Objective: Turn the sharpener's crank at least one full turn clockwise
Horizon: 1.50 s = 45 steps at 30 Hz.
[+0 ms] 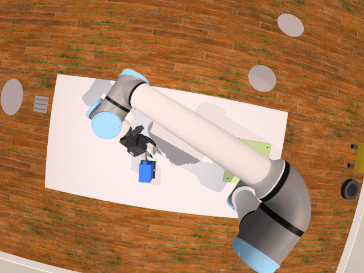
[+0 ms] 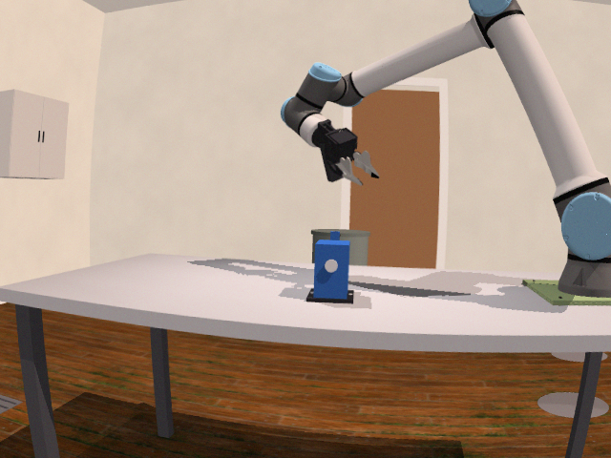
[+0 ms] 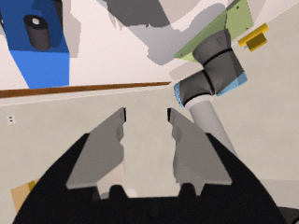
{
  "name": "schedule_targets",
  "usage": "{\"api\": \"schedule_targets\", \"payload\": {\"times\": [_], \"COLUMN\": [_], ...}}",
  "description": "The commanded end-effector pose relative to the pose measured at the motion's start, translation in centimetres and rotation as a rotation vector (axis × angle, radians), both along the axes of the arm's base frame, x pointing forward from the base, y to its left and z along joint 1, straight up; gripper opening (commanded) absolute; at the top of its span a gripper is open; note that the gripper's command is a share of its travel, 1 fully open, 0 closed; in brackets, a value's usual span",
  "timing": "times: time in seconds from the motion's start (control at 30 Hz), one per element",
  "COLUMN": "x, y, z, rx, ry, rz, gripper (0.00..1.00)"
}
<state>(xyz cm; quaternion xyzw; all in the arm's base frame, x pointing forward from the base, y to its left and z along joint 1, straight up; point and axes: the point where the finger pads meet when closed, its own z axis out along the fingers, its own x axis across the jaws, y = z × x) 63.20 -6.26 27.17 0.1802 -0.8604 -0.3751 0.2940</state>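
- The step in hand looks like the approach: the pincer (image 2: 366, 176) hangs well above the sharpener (image 2: 331, 275), tilted downward, touching nothing.
- Its jaws stand part-way together with a plain gap between them and nothing in that gap; the wrist view shows only wall and floor between the grey fingers.
- The sharpener stands upright on the white surface (image 2: 148, 290), near the middle, on a dark flat base plate.
- It is a blue, box-shaped body with flat, matte faces; a pale round disc marks the side facing the exterior view.
- A short dark cylinder (image 3: 37, 33) juts from one blue face in the wrist view; it is probably the crank's knob.
- The next move calls for lowering toward that knob, lining the jaws up on either side of it, then closing before any clockwise sweep.
- The fingers are wedge-shaped, dull grey, tapering to narrow dark tips.
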Motion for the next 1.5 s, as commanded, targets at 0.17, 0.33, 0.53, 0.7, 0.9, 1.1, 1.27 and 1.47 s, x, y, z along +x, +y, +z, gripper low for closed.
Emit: {"api": "schedule_targets", "payload": {"times": [0.17,0.33,0.53,0.7,0.9,1.1,1.27,1.47], "x": [1.7,3.1,4.3,6.0,7.6,7.6,7.5,7.5], "y": [0.1,0.0,-0.1,-0.3,-0.5,-0.2,0.5,1.3], "z": [-3.1,-5.0,-6.1,-7.2,-7.6,-8.0,-9.2,-10.6], "rx": [-0.086,-0.147,-0.186,-0.234,-0.277,-0.277,-0.277,-0.277], "ry": [-0.110,-0.201,-0.272,-0.374,-0.498,-0.498,-0.498,-0.498], "rz": [-0.100,-0.188,-0.256,-0.353,-0.470,-0.470,-0.470,-0.470], "gripper": [0.32,0.32,0.32,0.32,0.32,0.32,0.32,0.32]}}
